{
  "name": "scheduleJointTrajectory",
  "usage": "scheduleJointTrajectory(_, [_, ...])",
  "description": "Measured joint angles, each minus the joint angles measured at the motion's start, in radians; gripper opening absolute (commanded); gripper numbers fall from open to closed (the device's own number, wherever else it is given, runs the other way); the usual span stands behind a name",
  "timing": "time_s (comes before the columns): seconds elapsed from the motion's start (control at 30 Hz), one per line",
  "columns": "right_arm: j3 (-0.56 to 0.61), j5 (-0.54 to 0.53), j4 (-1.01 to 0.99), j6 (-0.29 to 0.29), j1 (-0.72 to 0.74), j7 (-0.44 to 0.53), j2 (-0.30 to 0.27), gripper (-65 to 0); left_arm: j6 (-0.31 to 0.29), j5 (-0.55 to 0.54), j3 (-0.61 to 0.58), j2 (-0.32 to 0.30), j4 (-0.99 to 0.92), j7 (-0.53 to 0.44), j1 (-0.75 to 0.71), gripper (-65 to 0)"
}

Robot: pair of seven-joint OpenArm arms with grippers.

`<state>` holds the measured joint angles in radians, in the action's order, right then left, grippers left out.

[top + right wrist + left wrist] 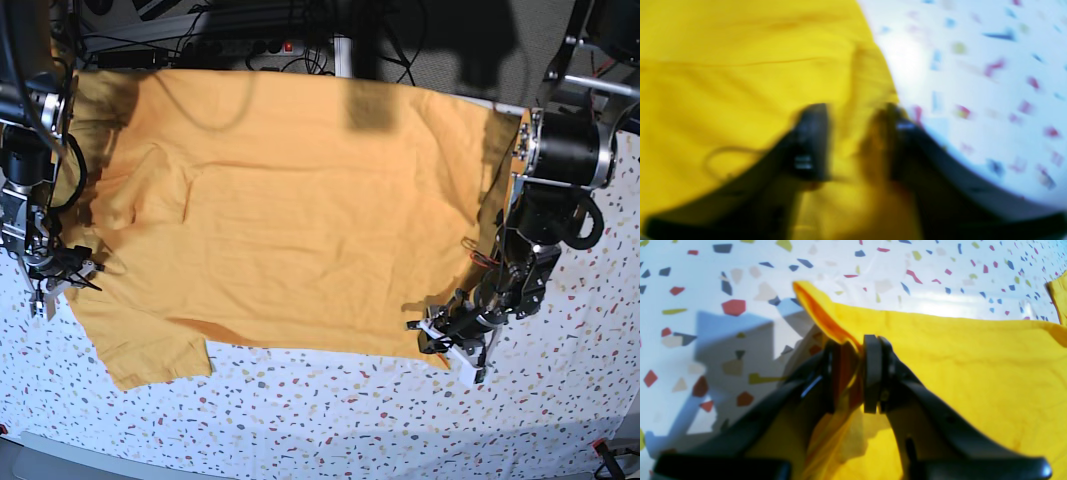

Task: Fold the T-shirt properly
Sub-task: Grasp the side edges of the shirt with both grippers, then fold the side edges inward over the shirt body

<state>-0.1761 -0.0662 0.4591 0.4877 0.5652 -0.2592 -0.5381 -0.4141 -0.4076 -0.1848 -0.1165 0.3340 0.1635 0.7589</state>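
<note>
The mustard-yellow T-shirt (290, 220) lies spread plain side up on the speckled table, with one short sleeve (150, 350) at the front left. My left gripper (440, 335) is at the shirt's front right corner. In the left wrist view the gripper (850, 350) is part open around a raised fold of the T-shirt (973, 366). My right gripper (62, 268) is at the shirt's left edge. The right wrist view is blurred; there the gripper (853, 140) stands over the T-shirt (740, 66) with a ridge of its edge between the open jaws. No script or neck tag shows.
The white table cover with coloured flecks (330, 420) shows in front of the shirt and on the right. Cables and a power strip (240, 45) lie behind the shirt's far edge. The arm bases stand at the far left (25, 130) and far right (565, 150).
</note>
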Motion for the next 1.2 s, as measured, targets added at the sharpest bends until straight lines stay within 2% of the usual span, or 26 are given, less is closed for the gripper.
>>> scheduleJointTrajectory(0.03, [0.0,-0.001,0.001,0.0,0.0,0.001,0.0,-65.0,0.0,0.0,0.0,0.0,0.0,0.0,0.0,-55.3])
scheduleJointTrajectory(0.13, [0.0,0.005,0.023,0.001,-0.002,-0.012,-0.002,-65.0,0.0,0.0,0.0,0.0,0.0,0.0,0.0,-60.6])
scheduleJointTrajectory(0.23, [0.0,0.008,0.066,0.001,-0.006,-0.069,-0.002,-65.0,0.0,0.0,0.0,0.001,0.0,-0.013,0.0,-65.0])
scheduleJointTrajectory(0.4, [0.001,0.008,0.149,0.005,-0.018,-0.157,-0.002,-65.0,0.0,0.0,0.0,0.0,0.005,-0.022,0.0,-65.0])
scheduleJointTrajectory(0.5, [0.001,-0.039,0.191,0.005,-0.02,-0.19,-0.002,-65.0,0.0,0.0,0.0,0.001,0.015,0.0,0.0,-65.0])
scheduleJointTrajectory(0.6, [0.001,-0.053,0.229,0.022,-0.019,-0.206,-0.002,-65.0,0.0,0.0,0.0,0.0,0.037,0.053,-0.001,-65.0])
scheduleJointTrajectory(0.77, [0.002,-0.074,0.279,0.161,-0.02,-0.248,-0.002,-65.0,0.0,0.001,0.0,-0.008,0.121,0.19,-0.003,-65.0])
scheduleJointTrajectory(0.93, [0.002,-0.145,0.372,0.166,-0.061,-0.281,-0.005,-65.0,0.0,0.003,0.0,-0.041,0.251,0.36,-0.012,-65.0])
scheduleJointTrajectory(1.2, [0.002,-0.143,0.69,0.172,-0.282,-0.329,-0.005,-65.0,0.0,0.001,-0.003,-0.112,0.592,0.424,-0.199,-65.0])
